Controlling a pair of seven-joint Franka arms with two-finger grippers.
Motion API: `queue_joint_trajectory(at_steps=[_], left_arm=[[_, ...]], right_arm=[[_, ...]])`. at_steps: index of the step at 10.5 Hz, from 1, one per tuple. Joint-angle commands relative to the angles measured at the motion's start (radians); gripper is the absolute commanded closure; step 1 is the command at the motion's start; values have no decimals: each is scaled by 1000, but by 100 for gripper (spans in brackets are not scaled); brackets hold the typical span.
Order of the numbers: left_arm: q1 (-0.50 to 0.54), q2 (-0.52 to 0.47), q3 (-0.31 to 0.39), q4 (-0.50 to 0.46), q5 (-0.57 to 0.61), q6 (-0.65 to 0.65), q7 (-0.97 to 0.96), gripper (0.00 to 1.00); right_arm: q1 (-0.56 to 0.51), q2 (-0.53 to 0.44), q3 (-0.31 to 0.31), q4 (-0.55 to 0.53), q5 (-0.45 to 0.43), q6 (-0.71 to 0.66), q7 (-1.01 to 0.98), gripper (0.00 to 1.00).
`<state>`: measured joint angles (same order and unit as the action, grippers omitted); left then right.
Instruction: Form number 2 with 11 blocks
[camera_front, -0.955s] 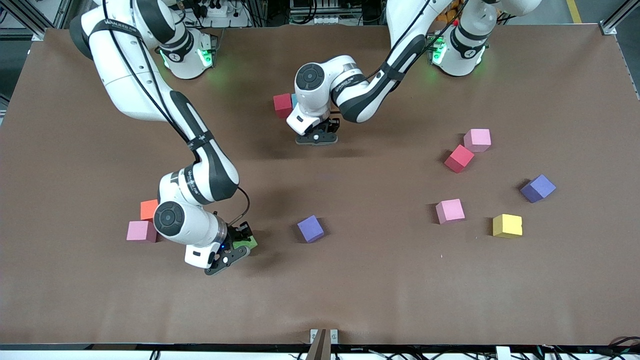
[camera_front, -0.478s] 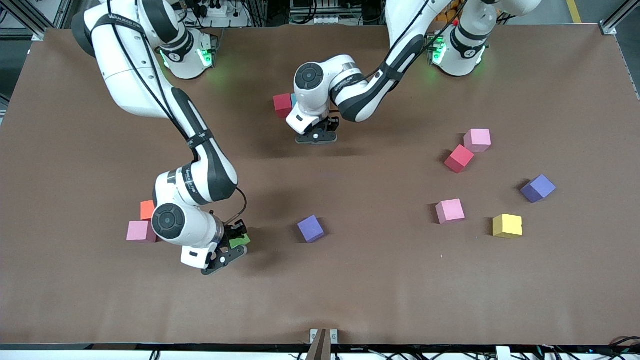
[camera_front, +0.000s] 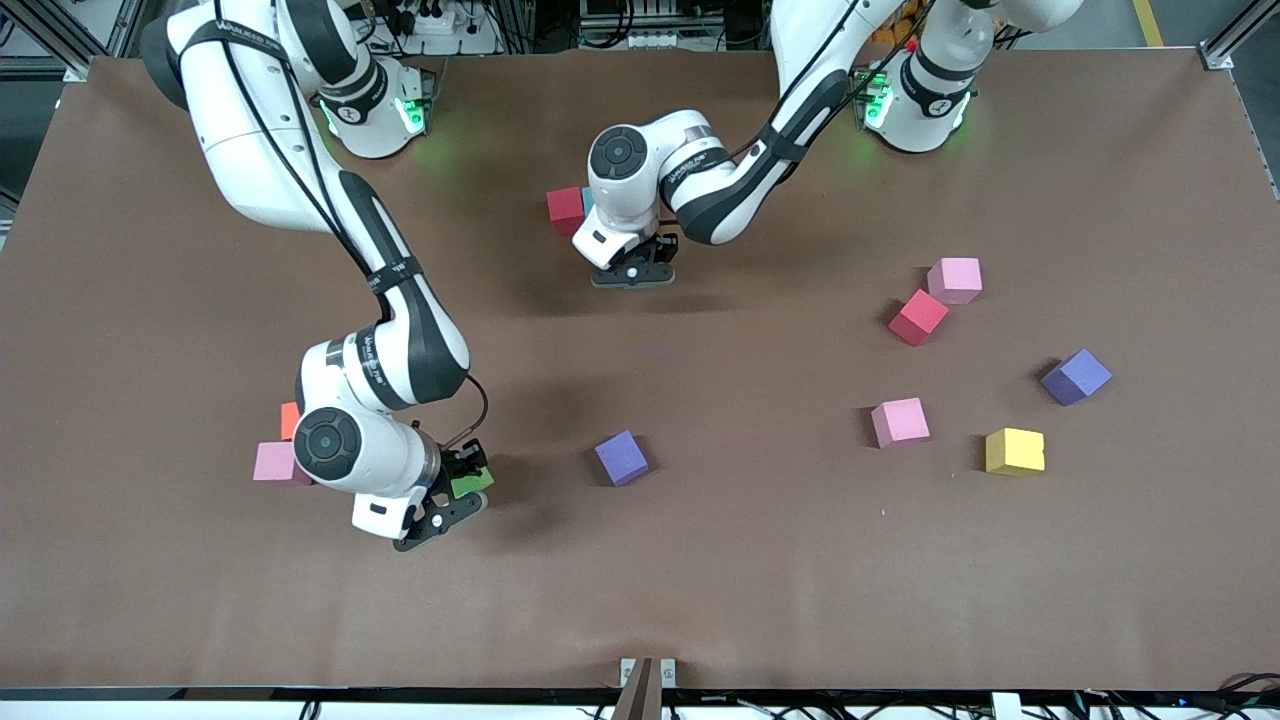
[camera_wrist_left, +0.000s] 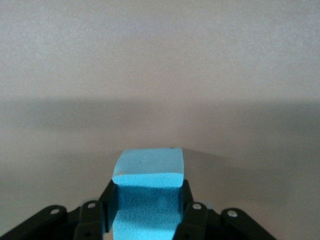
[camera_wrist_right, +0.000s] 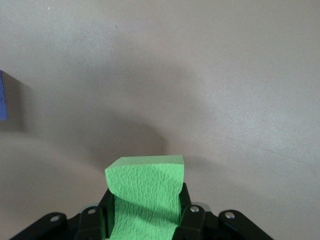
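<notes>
In the right wrist view my right gripper (camera_wrist_right: 145, 201) is shut on a green block (camera_wrist_right: 146, 182), held well above the table. From the front, this gripper (camera_front: 452, 497) and the green block (camera_front: 471, 484) are beside a pink block (camera_front: 273, 462) and an orange block (camera_front: 290, 419). My left gripper (camera_wrist_left: 148, 194) is shut on a light blue block (camera_wrist_left: 149, 172). In the front view the left gripper (camera_front: 634, 268) hangs low beside a red block (camera_front: 565, 210); a light blue sliver (camera_front: 588, 200) shows next to that block. More blocks lie toward the left arm's end: pink (camera_front: 955, 279), red (camera_front: 918, 317), pink (camera_front: 900, 421), yellow (camera_front: 1014, 451).
Two purple cubes lie on the brown table: one (camera_front: 621, 457) near the green block, also at the edge of the right wrist view (camera_wrist_right: 2, 95), and one (camera_front: 1076, 376) by the yellow block. The right arm's forearm crosses above the pink and orange blocks.
My right gripper has drifted toward the right arm's end of the table with the green block, covering more of the orange block. The left arm has barely moved.
</notes>
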<state>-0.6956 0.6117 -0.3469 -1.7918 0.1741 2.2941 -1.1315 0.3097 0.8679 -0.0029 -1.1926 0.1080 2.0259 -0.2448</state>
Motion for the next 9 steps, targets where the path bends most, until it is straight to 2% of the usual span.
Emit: queue_joint_trajectory(at_steps=[1, 3, 7, 9], left_arm=[[2, 5, -6, -5, 41, 13, -13, 0], [4, 0, -6, -5, 41, 13, -14, 0], [10, -61, -14, 0, 41, 1, -16, 0], [21, -95, -12, 2, 41, -47, 16, 0]], right_arm=[[3, -15, -9, 1, 28, -24, 9, 53], [8, -15, -12, 1, 68, -24, 27, 53], [18, -35, -9, -1, 75, -26, 93, 53], [26, -36, -6, -1, 75, -47, 114, 52]])
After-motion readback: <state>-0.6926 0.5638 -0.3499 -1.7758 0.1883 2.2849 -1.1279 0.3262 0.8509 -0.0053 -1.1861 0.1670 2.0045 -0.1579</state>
